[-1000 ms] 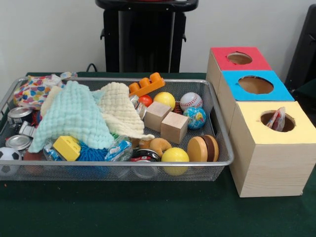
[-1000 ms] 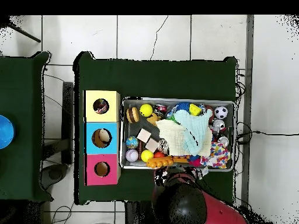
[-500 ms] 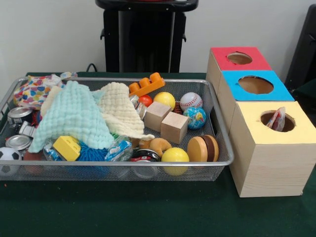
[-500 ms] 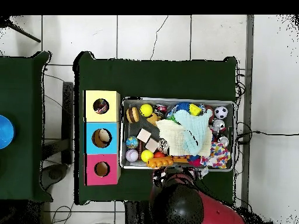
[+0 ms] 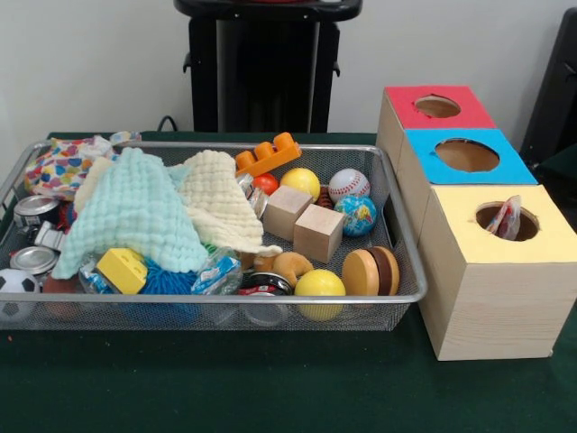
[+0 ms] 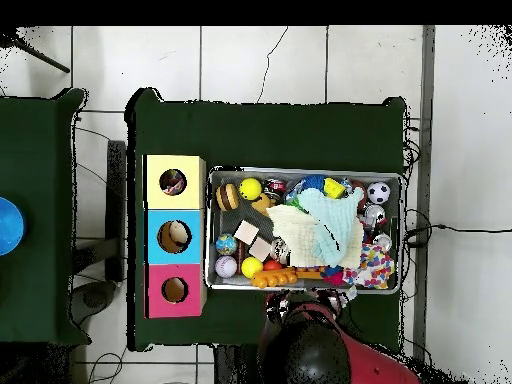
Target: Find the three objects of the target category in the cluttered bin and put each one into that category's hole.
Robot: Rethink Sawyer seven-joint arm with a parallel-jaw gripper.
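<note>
A wire mesh bin (image 5: 225, 298) holds a jumble of things: a mint cloth (image 5: 135, 212) and a cream cloth (image 5: 216, 198) draped over the pile, two wooden cubes (image 5: 287, 210), a yellow ball (image 5: 300, 180), a baseball (image 5: 349, 185), a globe ball (image 5: 358, 215) and a second yellow ball (image 5: 319, 284). Beside the bin stand three boxes with round holes, topped red (image 5: 406, 113), blue (image 5: 433, 167) and yellow (image 5: 469, 234). Something pale pokes out of the yellow box's hole. No gripper shows in the front view; the gripper and the arm's red and black bulk (image 6: 310, 350) appear below the bin (image 6: 305, 171) in the overhead view.
The bin also holds an orange toy brick (image 5: 267, 153), a yellow brick (image 5: 122, 269), tins (image 5: 34, 209), a soccer ball (image 5: 13, 284), a wooden burger (image 5: 371, 271) and a patterned cloth (image 5: 59, 167). A second green table with a blue dish (image 6: 8, 225) stands apart.
Nothing in the bin or the boxes has moved. The arm's bulk at the overhead view's bottom edge has shifted only slightly.
</note>
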